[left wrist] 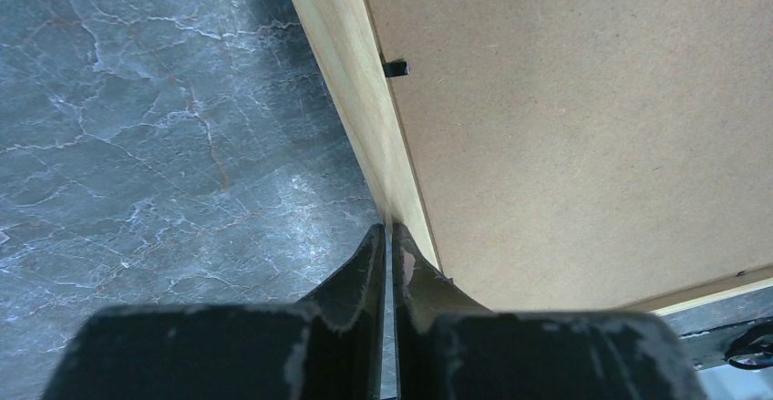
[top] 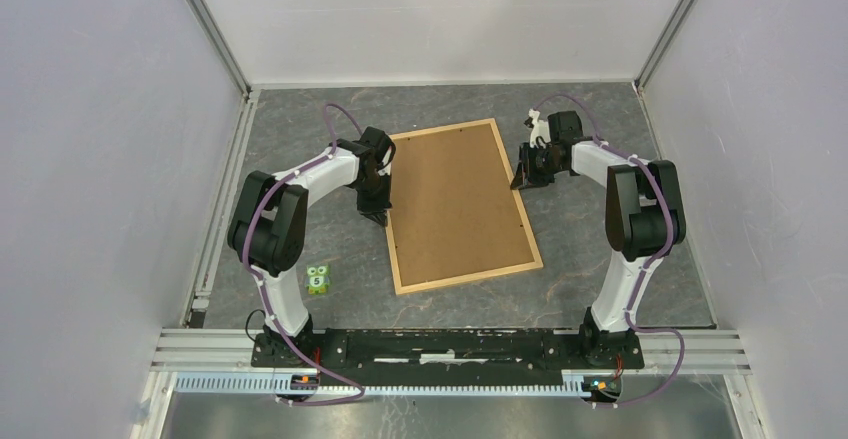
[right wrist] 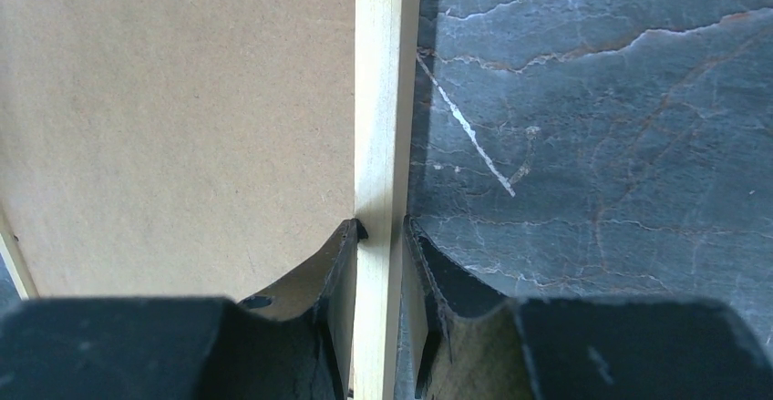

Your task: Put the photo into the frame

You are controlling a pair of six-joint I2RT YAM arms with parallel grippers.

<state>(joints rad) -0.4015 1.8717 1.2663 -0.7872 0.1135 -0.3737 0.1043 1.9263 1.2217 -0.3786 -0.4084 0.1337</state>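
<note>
Pinching frame (right wrist: pixel 378 99) strip at 3 o'clock w/ R gripper (right wrist: pixel 381 227); L gripper (left wrist: pixel 387 231) fingers pressed together, tips at 9 o'clock strip.

Work cell: plain matte white wall panels (top: pixel 440 19) around a flat dark grey stone-look tabletop (top: pixel 290 109).

Closed in on three sides by the panels, meeting at the two far corners behind slim silver aluminium posts (top: pixel 212 27). Floored by the tabletop, veined with thin white cracks and a few rust-brown lines, clearest in both wrist views. Bordered along the left side by a pale metal track (top: pixel 222 209) and along the near edge by grooved silver aluminium rails (top: pixel 200 344), with a ribbed grey strip (top: pixel 450 384) just below. Lit softly and evenly, with only faint, short shadows and a mild sheen on the stone pattern.
</note>
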